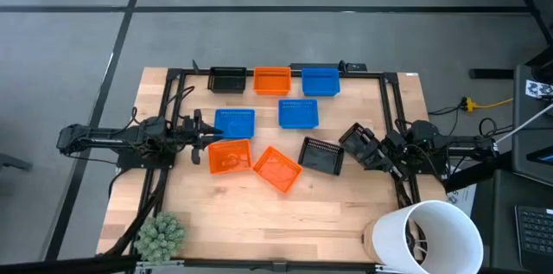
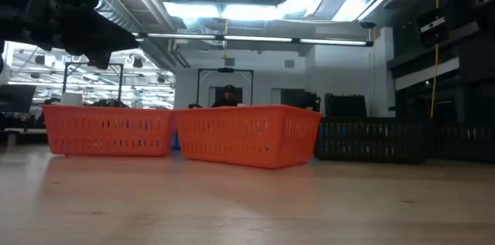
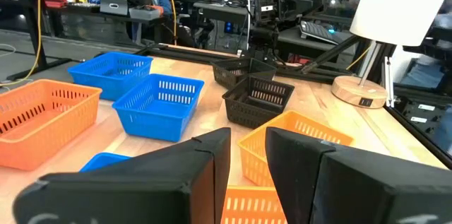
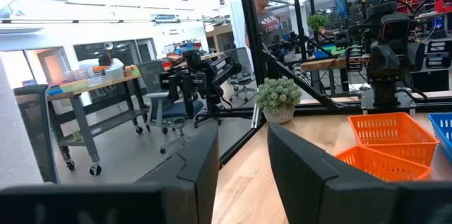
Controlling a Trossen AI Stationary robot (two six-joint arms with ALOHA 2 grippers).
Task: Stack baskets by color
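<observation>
Black (image 1: pixel 227 79), orange (image 1: pixel 271 80) and blue (image 1: pixel 320 81) baskets stand in a row at the table's far edge. Two more blue baskets (image 1: pixel 233 124) (image 1: pixel 298 113) sit mid-table. Nearer lie two orange baskets (image 1: pixel 230 156) (image 1: pixel 277 168) and a black one (image 1: pixel 320 155). A second black basket (image 3: pixel 240 72) rests farther right. My left gripper (image 3: pixel 247 139) hovers open over the left orange basket (image 3: pixel 254 206), nothing between its fingers. My right gripper (image 4: pixel 240 136) is open and empty beside the right-hand black basket, pointing toward the table's near left.
A large white lamp (image 1: pixel 436 235) stands at the near right corner and a fuzzy green plant (image 1: pixel 162 234) at the near left corner. A black frame (image 1: pixel 285 72) borders the work area. Bare wood lies along the near edge. A person sits in the room beyond the table.
</observation>
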